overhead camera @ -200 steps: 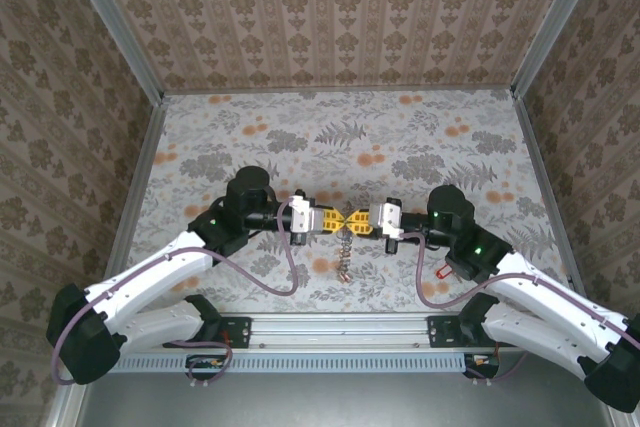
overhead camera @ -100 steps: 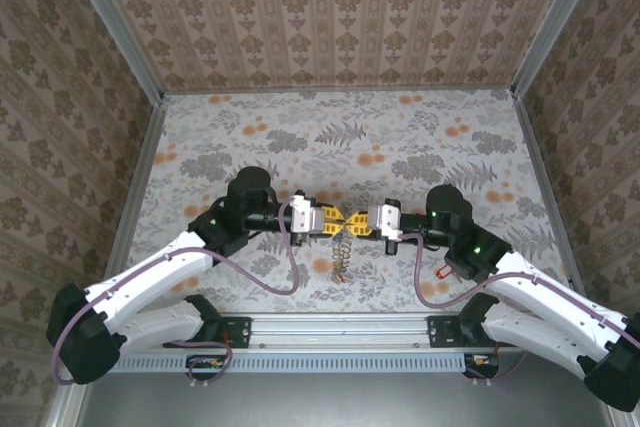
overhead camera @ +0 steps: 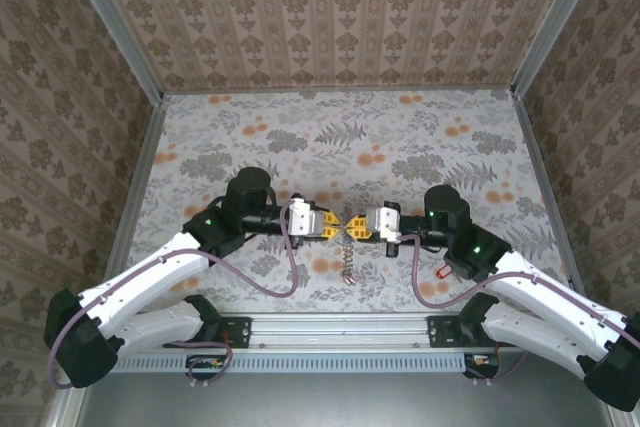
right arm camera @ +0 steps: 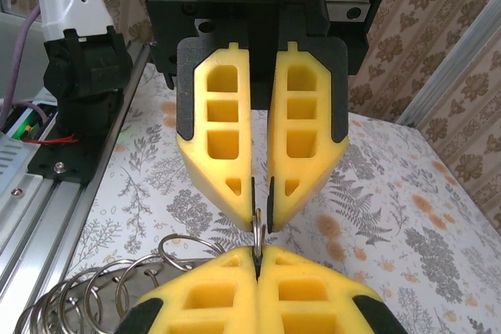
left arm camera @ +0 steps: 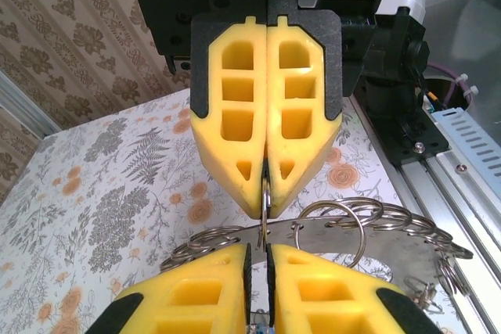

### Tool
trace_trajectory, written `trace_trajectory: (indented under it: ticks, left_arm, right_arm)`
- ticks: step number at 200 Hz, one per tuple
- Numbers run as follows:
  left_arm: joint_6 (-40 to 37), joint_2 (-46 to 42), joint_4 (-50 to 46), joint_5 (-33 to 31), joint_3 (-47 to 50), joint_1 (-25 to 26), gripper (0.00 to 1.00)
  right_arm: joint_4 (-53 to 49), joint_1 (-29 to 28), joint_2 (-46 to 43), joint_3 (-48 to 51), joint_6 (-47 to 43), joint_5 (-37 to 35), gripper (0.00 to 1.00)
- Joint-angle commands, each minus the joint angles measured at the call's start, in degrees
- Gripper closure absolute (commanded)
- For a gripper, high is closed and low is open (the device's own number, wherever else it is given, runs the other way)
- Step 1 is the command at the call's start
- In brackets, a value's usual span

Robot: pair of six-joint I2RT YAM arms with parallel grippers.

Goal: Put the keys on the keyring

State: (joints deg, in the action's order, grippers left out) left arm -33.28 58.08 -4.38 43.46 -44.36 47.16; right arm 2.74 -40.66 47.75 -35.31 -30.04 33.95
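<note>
The keyring (overhead camera: 346, 257), a metal band strung with many split rings, hangs between my two grippers above the table. My right gripper (right arm camera: 257, 254) is shut on one small split ring (right arm camera: 257, 228) of the keyring (right arm camera: 94, 295). My left gripper (left arm camera: 268, 249) faces it tip to tip, jaws a narrow slit apart, with the top of that small ring at the slit. The band (left arm camera: 391, 242) and its rings spread out behind the tips. From above, the left gripper (overhead camera: 337, 224) and right gripper (overhead camera: 353, 225) nearly touch. A small red thing shows beside the right arm.
The floral table (overhead camera: 330, 137) is walled in by patterned panels at the back and sides. The metal rail (overhead camera: 330, 327) with both arm bases runs along the near edge. Open tabletop lies beyond the grippers.
My left jaws have parted slightly. The right gripper has stayed shut on the small ring, and the keyring hangs slightly lower.
</note>
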Motion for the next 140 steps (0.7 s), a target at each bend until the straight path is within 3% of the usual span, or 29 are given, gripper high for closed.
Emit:
trace_trajectory:
  ticks: [1,108,126,140]
  left_arm:
    - [-1.0,-0.8,-0.2,0.0,-1.8,-0.4,0.83]
    - [-0.3,1.4,0.5,1.2,-3.0,0.2,0.86]
    - [-0.2,1.3,0.5,1.3,-3.3,0.3,0.9]
    - [-0.1,1.2,0.7,1.2,-3.4,0.3,1.0]
  right_arm:
    - [1.0,-0.1,0.1,-2.2,-0.5,2.5,1.0]
    - [1.6,-0.1,0.5,-2.2,0.1,2.6,1.0]
    - [1.5,-0.1,0.6,-2.1,0.0,2.4,1.0]
    - [1.4,-0.1,0.7,-2.0,0.0,2.1,1.0]
